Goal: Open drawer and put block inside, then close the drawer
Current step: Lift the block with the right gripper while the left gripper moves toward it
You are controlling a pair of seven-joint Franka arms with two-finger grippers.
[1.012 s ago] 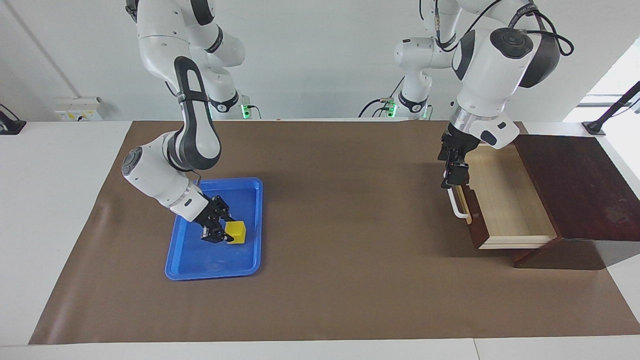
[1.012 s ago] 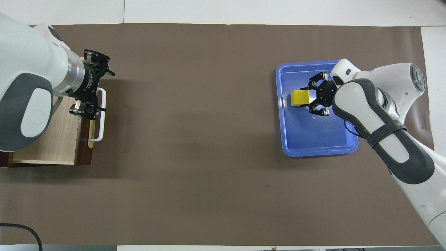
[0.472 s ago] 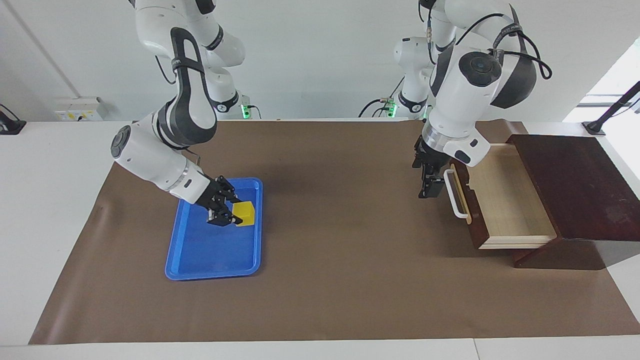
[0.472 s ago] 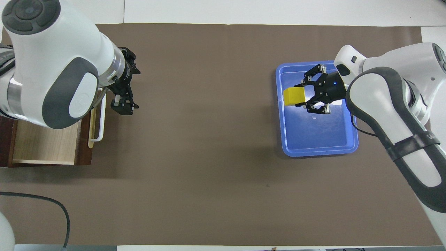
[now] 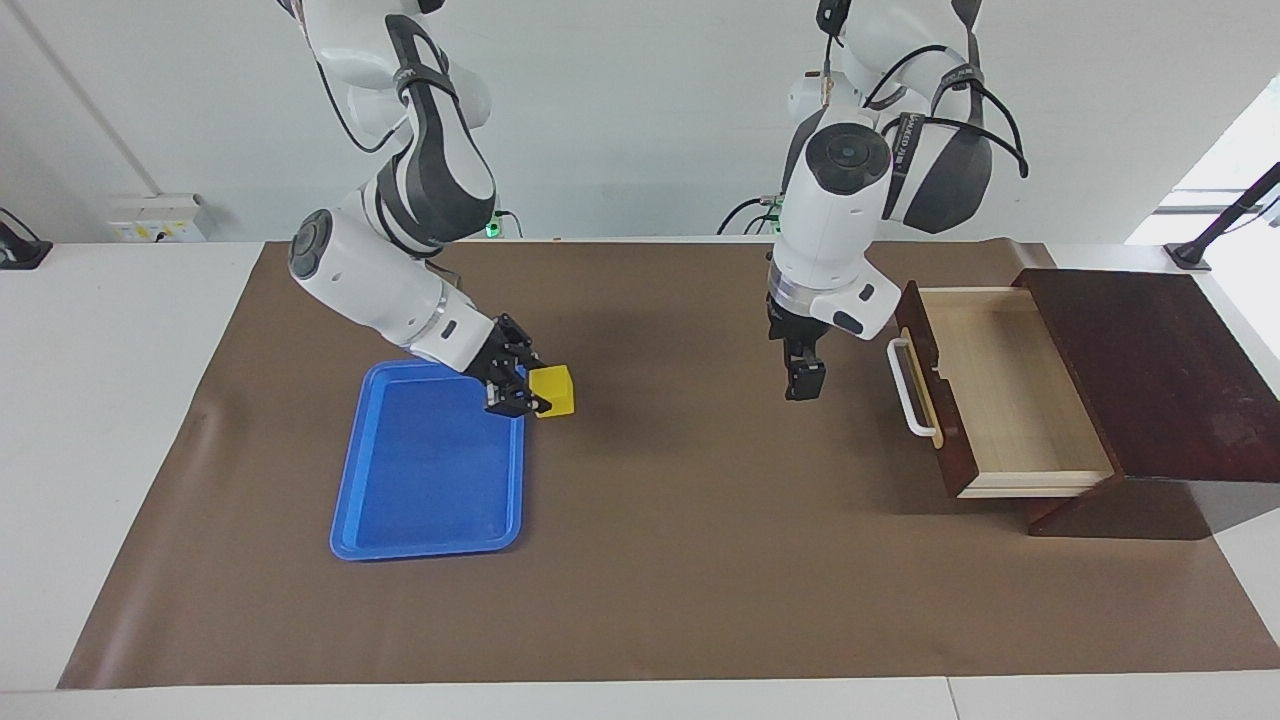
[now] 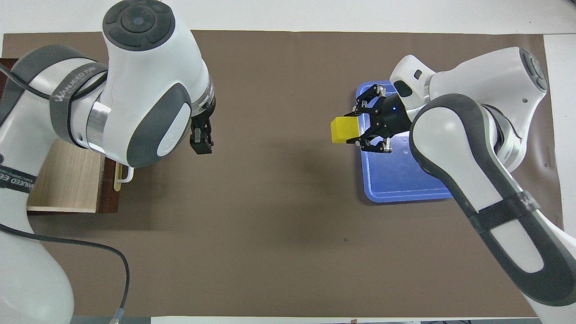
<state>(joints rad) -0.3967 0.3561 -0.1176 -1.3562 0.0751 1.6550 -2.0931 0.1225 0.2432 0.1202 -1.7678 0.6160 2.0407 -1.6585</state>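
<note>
Drawer [image 5: 1010, 395] stood open, its pale interior empty. Right gripper [image 5: 522, 392] clasped the yellow block [image 5: 553, 390] over the blue tray's [image 5: 430, 510] edge; left gripper [image 5: 804, 380] hung spread and empty over the mat. Delivery and closing remained.

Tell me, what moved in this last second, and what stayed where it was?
The right gripper, shut on the small yellow cube, lifted it out of the flat blue plastic tray and carried it past the rim, toward the drawer. The left gripper came away from the white bar handle. The pale wooden drawer stayed open, the tray unmoved.
</note>
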